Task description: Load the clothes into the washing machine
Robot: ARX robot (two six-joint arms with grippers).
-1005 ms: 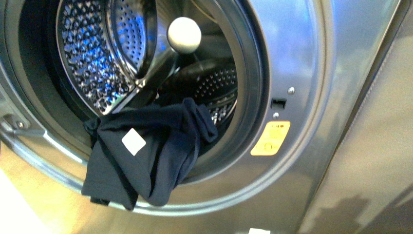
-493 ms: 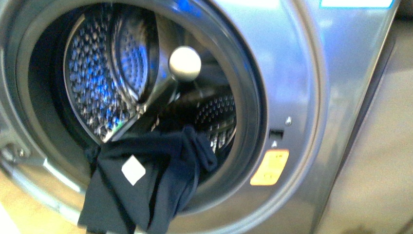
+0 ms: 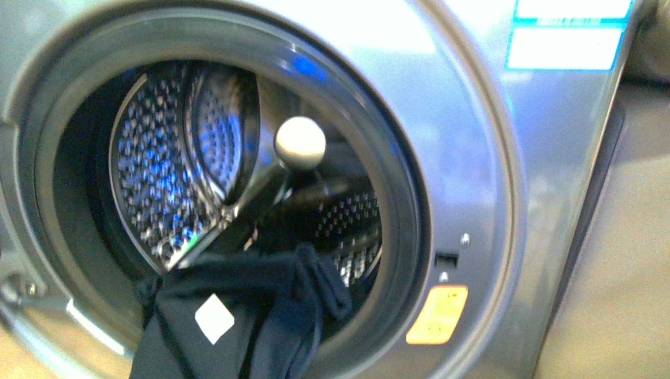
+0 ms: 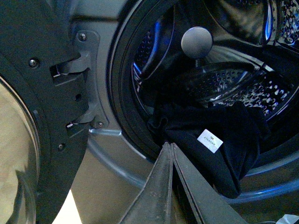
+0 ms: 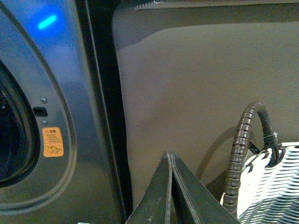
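You see front view shifted: washing machine [image 3: 474,158] porthole sits lower in picture than one second ago, blue-white labels [image 3: 570,35] now visible at top. Clothes [image 3: 237,324] keep same place: draped over gasket lip, half in drum, half hanging outside. Left gripper [image 4: 171,145] pressed together, empty, tips just beside clothes. Right gripper [image 5: 170,154] pressed together, empty, faces beige panel [image 5: 205,93] beside machine. Judgement: garment not yet fully inside; you probably must push it deeper.

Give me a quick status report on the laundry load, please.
Both claws shut and empty, left near the opening, right off beside the machine. Clothes draped over the washing machine's gasket lip, half out. Door open, nothing blocking.
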